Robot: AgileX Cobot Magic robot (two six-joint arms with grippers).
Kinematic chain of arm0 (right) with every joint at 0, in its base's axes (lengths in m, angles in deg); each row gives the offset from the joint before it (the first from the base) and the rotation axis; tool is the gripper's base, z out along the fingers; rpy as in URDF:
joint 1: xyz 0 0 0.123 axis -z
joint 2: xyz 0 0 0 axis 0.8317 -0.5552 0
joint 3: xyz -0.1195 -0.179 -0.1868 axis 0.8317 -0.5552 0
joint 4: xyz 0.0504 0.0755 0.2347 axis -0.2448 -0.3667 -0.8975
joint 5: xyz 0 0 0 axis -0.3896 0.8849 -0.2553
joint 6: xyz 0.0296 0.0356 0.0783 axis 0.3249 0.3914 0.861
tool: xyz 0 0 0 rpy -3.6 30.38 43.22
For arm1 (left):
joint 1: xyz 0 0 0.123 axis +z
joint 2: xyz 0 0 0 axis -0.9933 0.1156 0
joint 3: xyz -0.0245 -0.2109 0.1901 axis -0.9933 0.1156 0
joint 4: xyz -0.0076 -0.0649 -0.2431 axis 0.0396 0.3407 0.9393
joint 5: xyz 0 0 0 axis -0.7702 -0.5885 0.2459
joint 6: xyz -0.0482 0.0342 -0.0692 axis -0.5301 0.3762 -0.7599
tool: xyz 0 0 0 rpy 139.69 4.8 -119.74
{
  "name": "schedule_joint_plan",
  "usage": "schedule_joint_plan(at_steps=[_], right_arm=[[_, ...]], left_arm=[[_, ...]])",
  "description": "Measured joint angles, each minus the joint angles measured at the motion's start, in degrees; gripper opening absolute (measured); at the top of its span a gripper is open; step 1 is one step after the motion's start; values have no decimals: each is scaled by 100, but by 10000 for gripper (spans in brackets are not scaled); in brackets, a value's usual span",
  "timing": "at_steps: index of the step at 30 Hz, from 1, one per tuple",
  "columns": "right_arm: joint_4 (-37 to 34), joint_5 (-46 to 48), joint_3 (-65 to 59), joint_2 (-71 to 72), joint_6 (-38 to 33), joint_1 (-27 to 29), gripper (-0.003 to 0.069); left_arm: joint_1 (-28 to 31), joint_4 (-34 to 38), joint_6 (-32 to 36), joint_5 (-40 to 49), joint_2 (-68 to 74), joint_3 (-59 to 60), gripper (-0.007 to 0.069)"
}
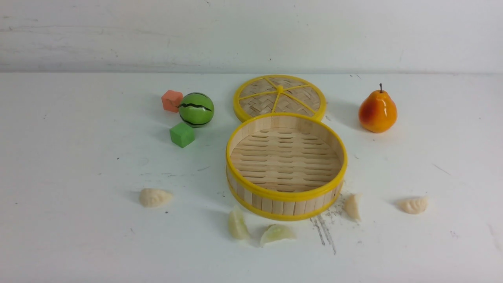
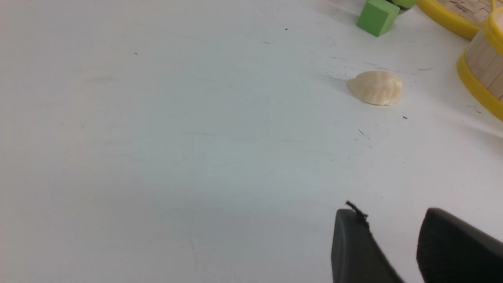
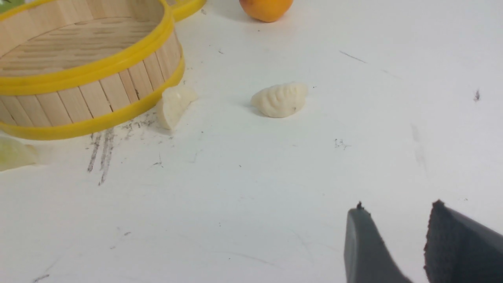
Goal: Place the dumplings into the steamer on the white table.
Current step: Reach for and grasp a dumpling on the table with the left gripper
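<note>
On the white worktop (image 1: pixel 78 243), the steamer (image 1: pixel 286 195) is being kept mid-scene, with the dumplings (image 1: pixel 155 197) all being left outside it: one near-left, two just in front, one just beside its right wall, one further right. The left end effector (image 2: pixel 391 220) and right end effector (image 3: pixel 397 220) are being held spread, nothing pinched.

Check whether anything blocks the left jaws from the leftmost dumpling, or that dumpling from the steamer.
Nothing visible does. Only bare white table lies between the left jaws and the leftmost dumpling, and between it and the steamer; the green cube sits off that line.
</note>
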State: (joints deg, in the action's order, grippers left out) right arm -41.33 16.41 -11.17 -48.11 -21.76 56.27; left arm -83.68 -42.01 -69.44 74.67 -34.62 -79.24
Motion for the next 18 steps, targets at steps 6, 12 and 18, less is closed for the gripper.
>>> schedule_joint_plan(at_steps=[6, 12, 18], right_arm=[[-59, 0, 0, 0, 0, 0, 239], [-1443, 50, 0, 0, 516, 0, 239], [-4271, 116, -44, 0, 1759, 0, 239]], left_arm=[[0, -102, 0, -19, 0, 0, 238], [0, 1168, -785, -868, 0, 0, 238], [0, 4566, -2966, -1496, 0, 0, 238]])
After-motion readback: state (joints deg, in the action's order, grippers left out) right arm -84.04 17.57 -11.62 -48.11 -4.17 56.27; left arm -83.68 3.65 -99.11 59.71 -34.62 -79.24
